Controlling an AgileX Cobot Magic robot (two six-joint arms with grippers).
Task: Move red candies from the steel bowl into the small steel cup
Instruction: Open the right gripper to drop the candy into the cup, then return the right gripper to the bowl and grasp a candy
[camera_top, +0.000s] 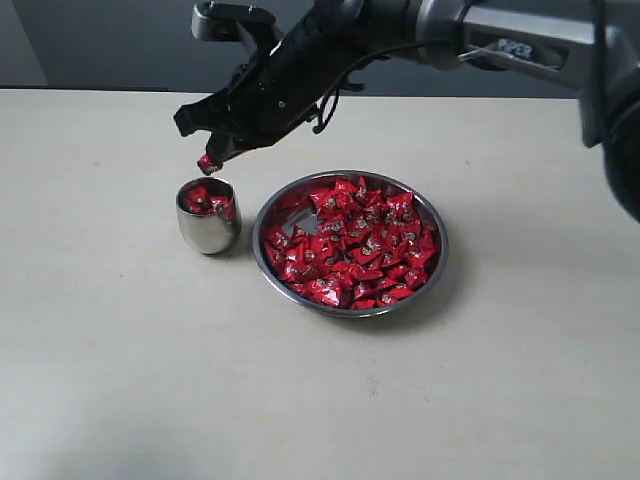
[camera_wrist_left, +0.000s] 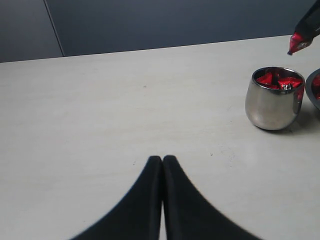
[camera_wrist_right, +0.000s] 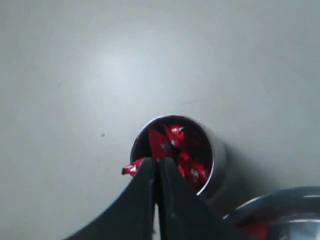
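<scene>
The steel bowl (camera_top: 436, 262) sits mid-table, heaped with red candies (camera_top: 355, 243). To its left stands the small steel cup (camera_top: 207, 231) (camera_wrist_left: 272, 107) (camera_wrist_right: 216, 161), holding a few red candies (camera_top: 205, 199) (camera_wrist_left: 278, 80) (camera_wrist_right: 176, 141). My right gripper (camera_top: 209, 160) (camera_wrist_right: 156, 162) hangs just above the cup's rim, shut on one red candy (camera_top: 208, 163) (camera_wrist_left: 296, 43) (camera_wrist_right: 132, 168) that sticks out beside its tips. My left gripper (camera_wrist_left: 163, 159) is shut with nothing in it, raised over bare table well away from the cup; it does not show in the exterior view.
The pale tabletop (camera_top: 120, 330) stretches around cup and bowl. A dark wall (camera_wrist_left: 150, 22) runs behind the table's far edge. The right arm (camera_top: 500, 40) reaches in from the upper right across the bowl's far side.
</scene>
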